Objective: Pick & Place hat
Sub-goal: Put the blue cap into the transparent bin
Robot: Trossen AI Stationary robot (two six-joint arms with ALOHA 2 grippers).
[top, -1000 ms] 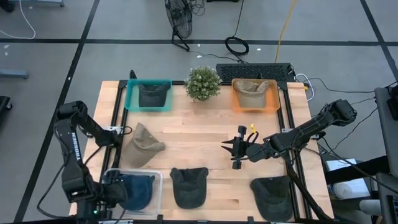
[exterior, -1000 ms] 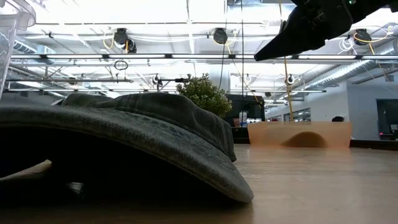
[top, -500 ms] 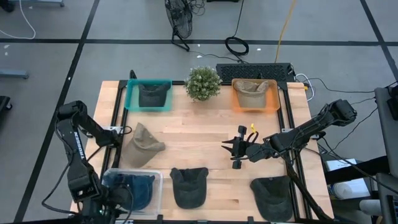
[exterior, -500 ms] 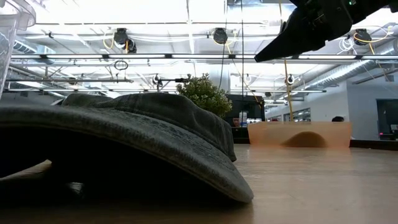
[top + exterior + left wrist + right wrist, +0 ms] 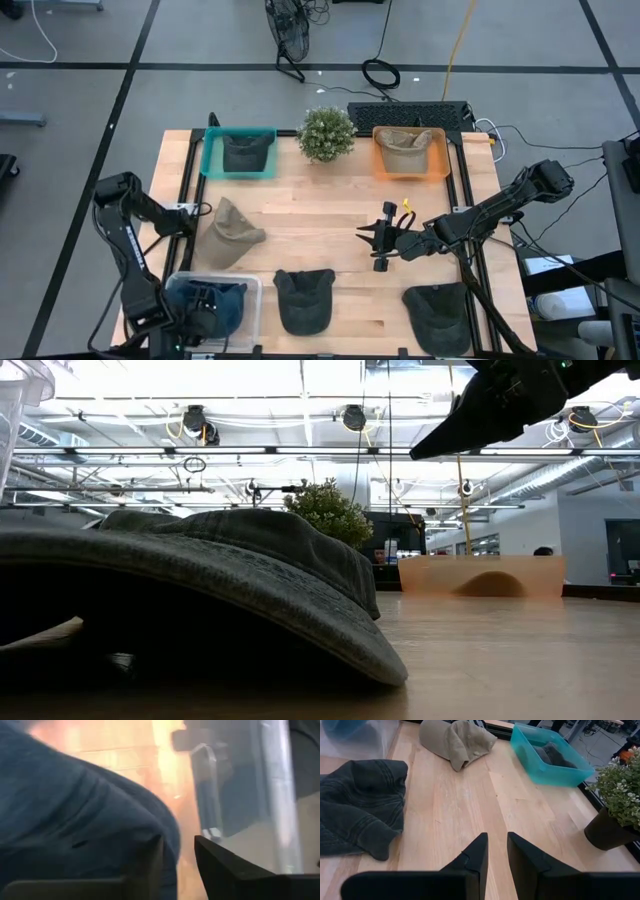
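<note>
A blue hat (image 5: 222, 305) lies in a clear bin (image 5: 257, 300) at the table's near left corner. My left gripper (image 5: 196, 318) points down into that bin. In the left wrist view its fingers (image 5: 178, 855) stand a little apart, with the hat's edge (image 5: 169, 840) by one of them. My right gripper (image 5: 375, 240) hangs above mid-table, right of centre. It is narrowly open (image 5: 497, 847) with nothing between the fingers. A tan hat (image 5: 228, 235) and two dark hats (image 5: 304, 298), (image 5: 438, 318) lie on the wood. My left gripper has one finger (image 5: 150, 865) close against the blue hat's edge inside the bin; whether it touches the cloth I cannot tell. A lit gap shows between the cloth and the other finger (image 5: 220, 865). The fingers come from above, pointing steeply down.
A teal bin (image 5: 206, 152) with a dark hat and an orange bin (image 5: 445, 152) with a tan hat stand at the far edge, a potted plant (image 5: 326, 132) between them. Bare wood lies mid-table. In the low view a dark hat (image 5: 200, 590) fills the foreground.
My left arm has swung toward the table's near edge and sunk a little over the clear bin. The blue hat stays in the bin. My right arm has kept still.
</note>
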